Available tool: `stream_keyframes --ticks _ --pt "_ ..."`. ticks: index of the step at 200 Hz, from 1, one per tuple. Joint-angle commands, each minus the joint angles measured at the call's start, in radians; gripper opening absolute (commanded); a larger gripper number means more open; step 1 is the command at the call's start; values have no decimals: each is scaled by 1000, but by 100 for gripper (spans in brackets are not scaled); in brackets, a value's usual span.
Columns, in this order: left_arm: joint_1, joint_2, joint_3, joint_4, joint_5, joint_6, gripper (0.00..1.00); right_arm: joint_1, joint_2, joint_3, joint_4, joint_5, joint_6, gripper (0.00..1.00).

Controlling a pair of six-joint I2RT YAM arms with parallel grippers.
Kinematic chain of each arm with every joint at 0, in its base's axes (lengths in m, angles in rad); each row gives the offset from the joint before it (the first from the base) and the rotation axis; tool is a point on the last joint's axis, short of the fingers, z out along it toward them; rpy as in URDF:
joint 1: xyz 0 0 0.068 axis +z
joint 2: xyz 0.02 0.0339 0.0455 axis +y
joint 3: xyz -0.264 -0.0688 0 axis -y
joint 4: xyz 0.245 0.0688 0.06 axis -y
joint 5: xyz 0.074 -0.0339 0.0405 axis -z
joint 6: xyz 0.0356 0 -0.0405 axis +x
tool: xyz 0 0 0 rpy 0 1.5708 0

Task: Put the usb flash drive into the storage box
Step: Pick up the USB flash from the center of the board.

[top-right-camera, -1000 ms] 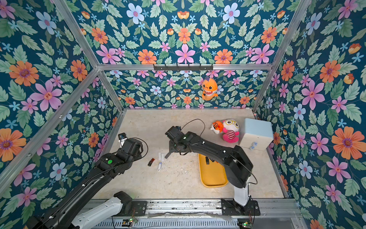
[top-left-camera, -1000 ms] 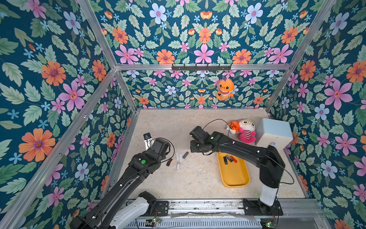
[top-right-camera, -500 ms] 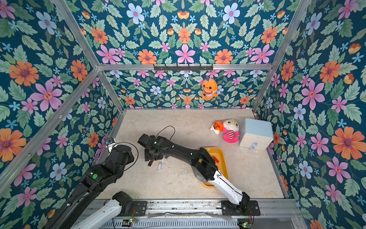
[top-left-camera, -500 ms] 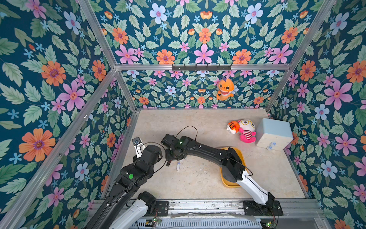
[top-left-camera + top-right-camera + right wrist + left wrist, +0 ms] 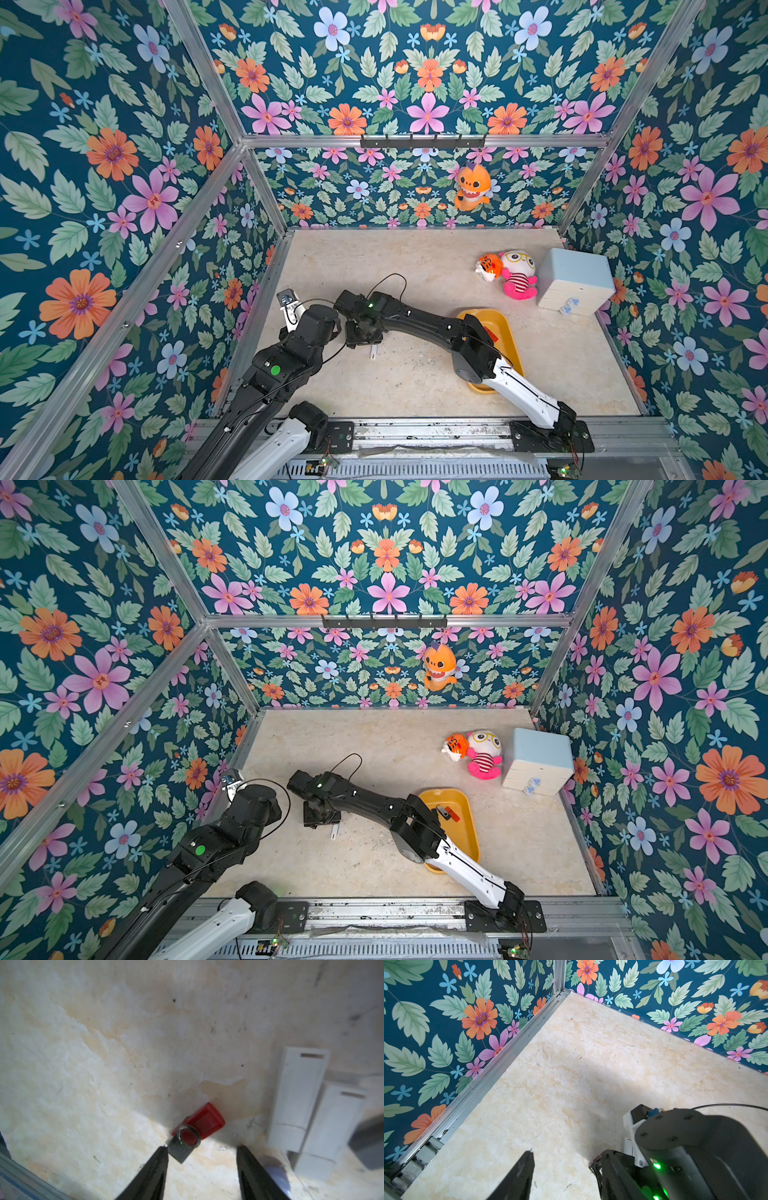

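Right wrist view: the right gripper [image 5: 201, 1147], jaws apart and empty, faces the red usb flash drive [image 5: 200, 1124] lying on the table [image 5: 104, 1064] just ahead, long axis diagonal, metal swivel [image 5: 181, 1149] seemingly touching one fingertip [image 5: 162, 1154].

Bare table [image 5: 124, 1043] lies open ahead of the right gripper [image 5: 201, 1147]; white drives [image 5: 299, 1093] crowd outside one finger, left arm [image 5: 286, 361] close alongside.

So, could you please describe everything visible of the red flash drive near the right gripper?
The red flash drive is a small glossy plastic body with a grey metal swivel cap on a round pivot. It lies flat on the beige table, just ahead of the right gripper, jaws open; the cap's corner seems to touch one fingertip.
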Motion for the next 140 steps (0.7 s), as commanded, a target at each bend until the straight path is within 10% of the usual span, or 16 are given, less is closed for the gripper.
stream_keyframes --ticks 1,140 --pt "0 -18 -4 18 -4 17 58 2 36 46 -31 -21 16 57" --pt "0 1 -7 24 5 24 58 23 178 169 -227 117 -86 41"
